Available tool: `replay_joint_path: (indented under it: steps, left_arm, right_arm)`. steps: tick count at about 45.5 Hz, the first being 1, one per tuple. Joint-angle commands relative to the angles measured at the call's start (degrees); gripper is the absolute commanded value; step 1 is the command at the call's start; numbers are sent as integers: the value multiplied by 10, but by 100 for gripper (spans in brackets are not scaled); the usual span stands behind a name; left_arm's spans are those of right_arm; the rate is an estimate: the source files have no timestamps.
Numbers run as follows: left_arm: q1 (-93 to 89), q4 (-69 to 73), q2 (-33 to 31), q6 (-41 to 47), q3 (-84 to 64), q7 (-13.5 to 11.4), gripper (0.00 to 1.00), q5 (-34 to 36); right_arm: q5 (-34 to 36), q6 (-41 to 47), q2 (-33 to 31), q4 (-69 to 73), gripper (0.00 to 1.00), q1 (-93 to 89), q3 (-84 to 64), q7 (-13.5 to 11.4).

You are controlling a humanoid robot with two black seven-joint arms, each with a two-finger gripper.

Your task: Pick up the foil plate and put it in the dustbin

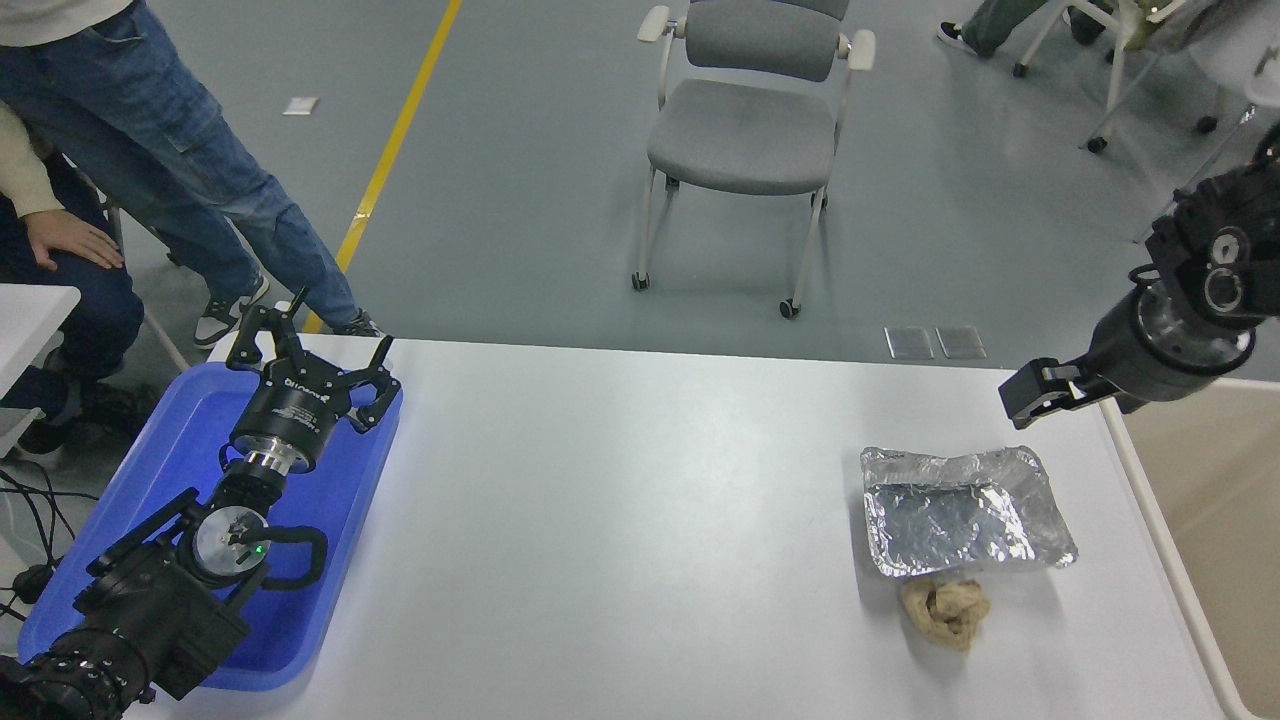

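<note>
One left gripper (pixel 312 352) being parked with fingers spread over one blue tray (pixel 165 440), its label unreadable, one foil plate (pixel 962 512) lying on the white table (pixel 620 520), touching one paper ball (pixel 945 611), one right gripper (pixel 1040 392) being held above the table's far right corner, finger state indiscernible, one dustbin (pixel 1215 500) standing just right.

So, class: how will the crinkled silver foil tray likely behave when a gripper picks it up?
The crinkled silver foil tray probably weighs little, since its walls look thin. Its dented rim suggests it would bend or crush under a firm pinch. Sitting flat on the white table, it seems unlikely to roll, though a nudge may slide it.
</note>
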Motion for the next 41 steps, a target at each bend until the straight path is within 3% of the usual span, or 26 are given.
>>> replay_joint_path:
  steps: [1, 41]
  left_arm:
    - [0, 0, 0, 0, -1, 0, 100, 0]
    - [0, 0, 0, 0, -1, 0, 100, -1]
  right_arm:
    - [-40, -16, -14, -74, 96, -121, 42, 0]
    - [-41, -120, 12, -316, 95, -431, 190, 4]
